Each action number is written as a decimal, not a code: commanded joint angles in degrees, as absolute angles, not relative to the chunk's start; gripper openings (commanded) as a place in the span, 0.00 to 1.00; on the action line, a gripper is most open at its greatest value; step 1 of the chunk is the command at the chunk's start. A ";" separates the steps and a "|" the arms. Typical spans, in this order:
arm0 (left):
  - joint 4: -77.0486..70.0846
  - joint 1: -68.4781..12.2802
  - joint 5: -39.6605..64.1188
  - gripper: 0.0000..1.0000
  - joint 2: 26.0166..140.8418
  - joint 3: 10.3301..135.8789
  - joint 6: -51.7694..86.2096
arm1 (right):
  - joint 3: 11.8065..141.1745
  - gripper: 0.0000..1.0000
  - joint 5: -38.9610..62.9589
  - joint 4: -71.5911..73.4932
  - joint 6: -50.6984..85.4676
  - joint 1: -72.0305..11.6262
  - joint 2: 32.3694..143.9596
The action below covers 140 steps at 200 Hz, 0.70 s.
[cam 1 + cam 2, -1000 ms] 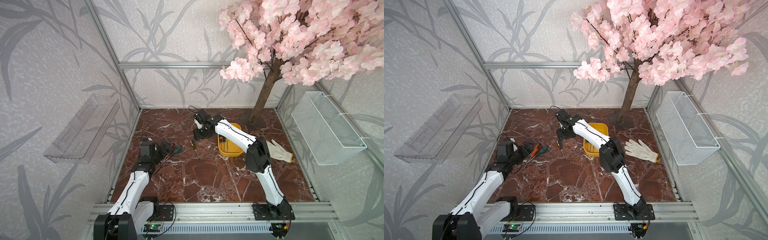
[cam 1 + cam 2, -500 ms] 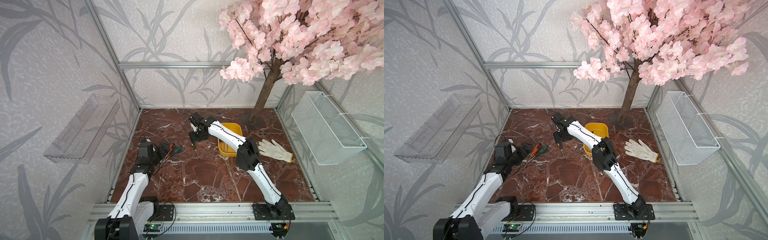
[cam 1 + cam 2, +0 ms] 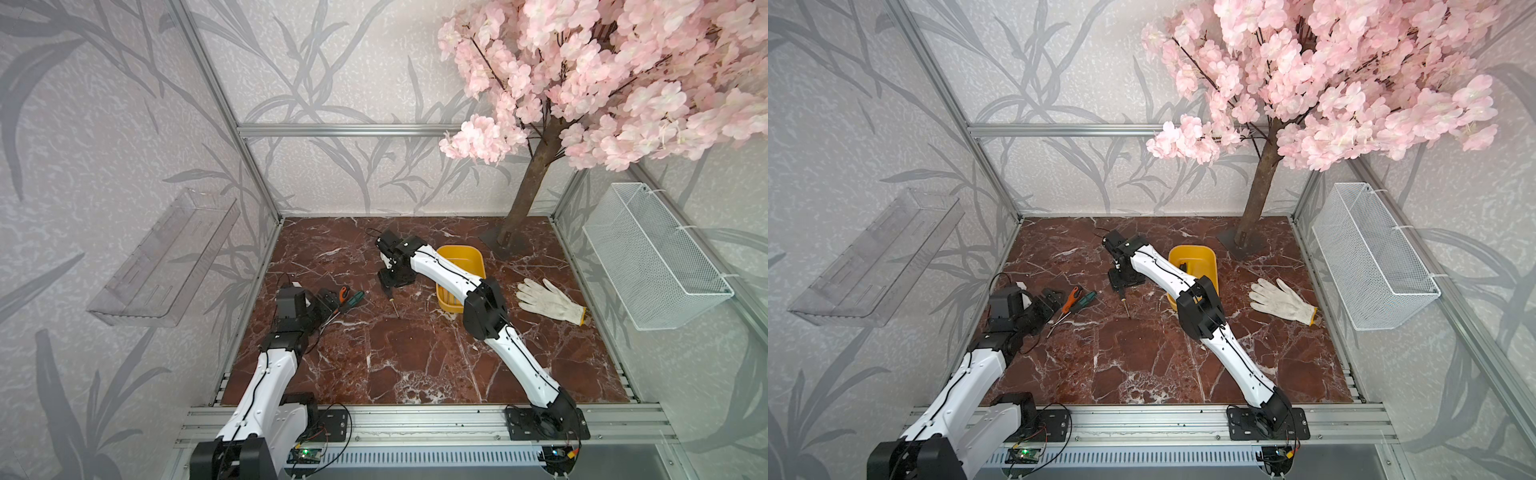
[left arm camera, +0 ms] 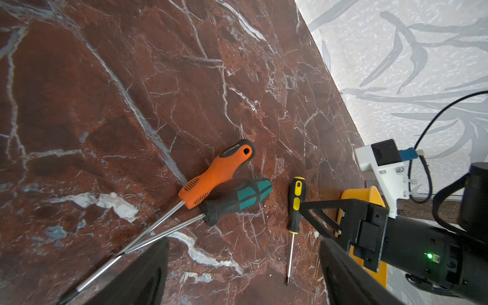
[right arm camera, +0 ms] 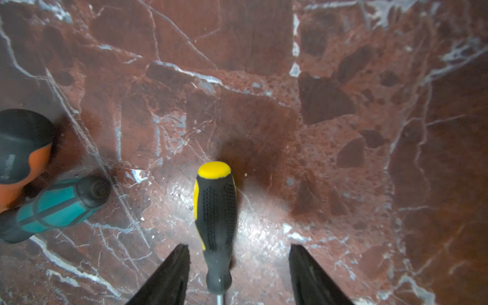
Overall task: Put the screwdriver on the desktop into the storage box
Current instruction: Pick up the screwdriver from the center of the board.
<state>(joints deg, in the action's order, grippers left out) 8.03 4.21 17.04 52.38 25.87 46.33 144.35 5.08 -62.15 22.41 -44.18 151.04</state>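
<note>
Right fingers point(image 5: 169, 277) downward, apart — astride the screwdriver point(image 5: 215, 211) handle

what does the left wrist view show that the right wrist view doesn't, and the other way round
Only the left wrist view: the yellow storage box, the right pincer seen from outside, the wallpapered wall, and the black-and-yellow screwdriver down to its tip.
Only the right wrist view: both of that pincer's fingers, open either side of the handle, not closed on it.
Both: that screwdriver, the orange-handled screwdriver, the teal-handled screwdriver and the marble desktop.
</note>
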 commanded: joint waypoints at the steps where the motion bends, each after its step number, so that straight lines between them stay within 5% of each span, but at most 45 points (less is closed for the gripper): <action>1: 8.52 4.57 17.84 0.91 51.68 25.31 46.57 | 147.13 0.61 5.71 -64.45 22.13 -44.78 152.85; 140: 7.60 4.66 18.60 0.91 51.95 24.79 46.88 | 147.65 0.41 5.24 -63.99 21.67 -45.52 155.20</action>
